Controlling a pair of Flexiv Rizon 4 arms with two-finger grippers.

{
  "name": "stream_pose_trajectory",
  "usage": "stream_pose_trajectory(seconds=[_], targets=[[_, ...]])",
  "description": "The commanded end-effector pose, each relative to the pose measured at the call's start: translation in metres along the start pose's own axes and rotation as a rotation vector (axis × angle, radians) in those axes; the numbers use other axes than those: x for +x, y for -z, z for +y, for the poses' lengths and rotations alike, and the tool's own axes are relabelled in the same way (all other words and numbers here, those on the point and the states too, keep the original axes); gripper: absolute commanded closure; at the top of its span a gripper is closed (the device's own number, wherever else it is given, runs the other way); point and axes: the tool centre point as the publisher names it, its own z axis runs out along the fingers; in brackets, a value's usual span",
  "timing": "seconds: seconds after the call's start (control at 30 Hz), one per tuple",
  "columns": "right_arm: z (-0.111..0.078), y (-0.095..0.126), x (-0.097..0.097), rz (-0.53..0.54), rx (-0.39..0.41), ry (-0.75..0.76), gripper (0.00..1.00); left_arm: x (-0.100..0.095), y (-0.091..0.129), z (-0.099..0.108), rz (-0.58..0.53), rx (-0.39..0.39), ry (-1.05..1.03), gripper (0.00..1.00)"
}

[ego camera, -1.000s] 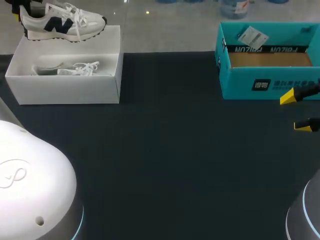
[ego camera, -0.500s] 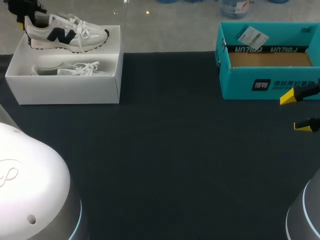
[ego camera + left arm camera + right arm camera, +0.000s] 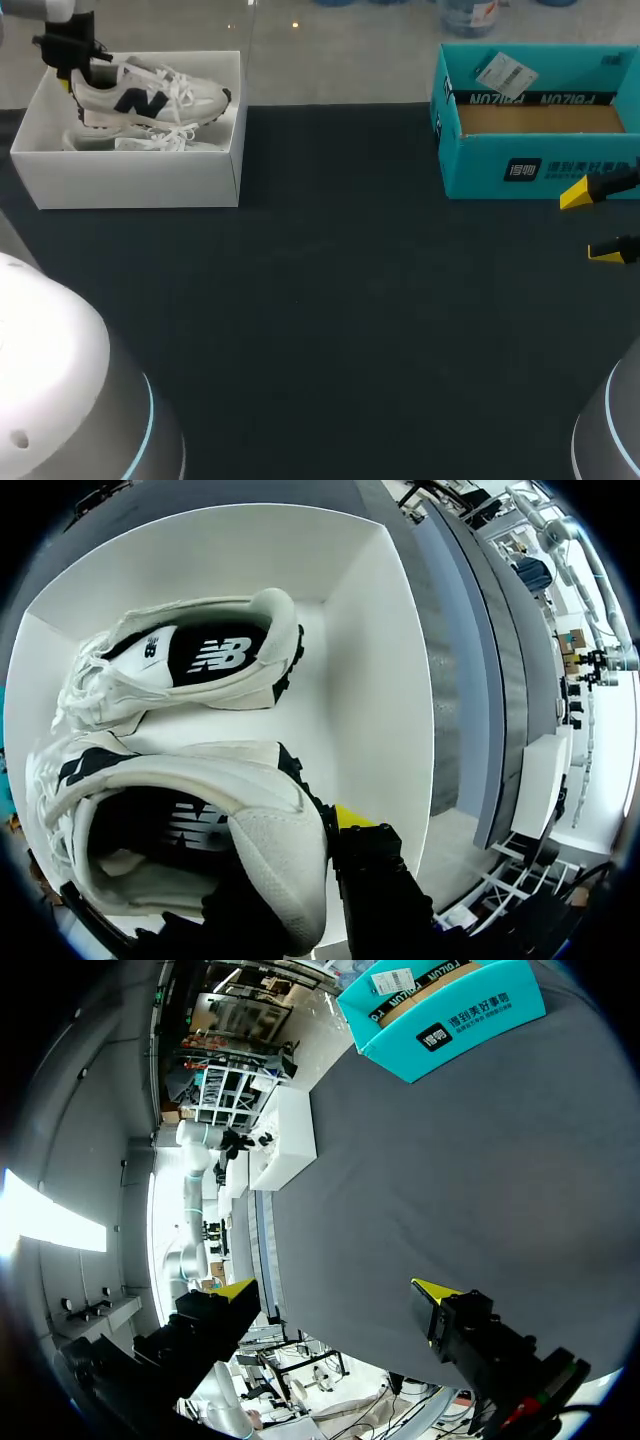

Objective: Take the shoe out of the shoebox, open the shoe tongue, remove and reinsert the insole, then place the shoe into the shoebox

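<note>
My left gripper [image 3: 72, 62] is shut on the heel of a white sneaker [image 3: 150, 98] with a dark side logo, holding it just inside the open white shoebox [image 3: 140, 182] at the table's far left. A second matching sneaker [image 3: 130, 142] lies on the box floor under it. In the left wrist view the held sneaker [image 3: 190, 820] has its heel wall pinched in my gripper [image 3: 300, 870], one finger outside and one inside the shoe, above the other sneaker [image 3: 190, 665]. My right gripper [image 3: 592, 222] hangs open and empty at the table's right edge.
A teal cardboard box [image 3: 540, 160] with a brown inside and a loose tag stands at the back right, just behind my right gripper [image 3: 335, 1295]. Dark table cloth [image 3: 340, 300] spreads between the two boxes.
My left gripper has carried the sneaker down and a little to the right, from above the box's back rim into the box. The right arm has not moved.
</note>
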Motion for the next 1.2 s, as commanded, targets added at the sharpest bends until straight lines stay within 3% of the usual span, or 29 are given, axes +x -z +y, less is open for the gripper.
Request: stream_pose_trajectory(seconds=[0.03,0.3,0.6,0.63,0.67,0.73,1.2], targets=[[-0.002,0.0,0.0,-0.002,-0.003,-0.001,0.0,-0.002,-0.03,0.02,-0.014,0.017,-0.012,1.0],[-0.002,0.0,0.0,-0.002,-0.003,-0.001,0.0,-0.003,-0.063,0.023,-0.017,0.045,0.008,1.0],[-0.002,0.0,0.0,-0.002,-0.003,-0.001,0.0,-0.008,-0.078,0.026,-0.013,0.074,0.021,1.0],[-0.002,0.0,0.0,-0.002,-0.003,-0.001,0.0,-0.008,-0.078,0.026,-0.017,0.087,0.021,0.95],[-0.002,0.0,0.0,-0.002,-0.003,-0.001,0.0,-0.008,-0.078,0.026,-0.018,0.091,0.02,0.67],[-0.002,0.0,0.0,-0.002,-0.003,-0.001,0.0,-0.006,-0.071,0.026,-0.036,0.113,0.02,0.0],[-0.002,0.0,0.0,-0.002,-0.003,-0.001,0.0,0.012,0.028,-0.011,-0.106,0.136,0.064,0.0]])
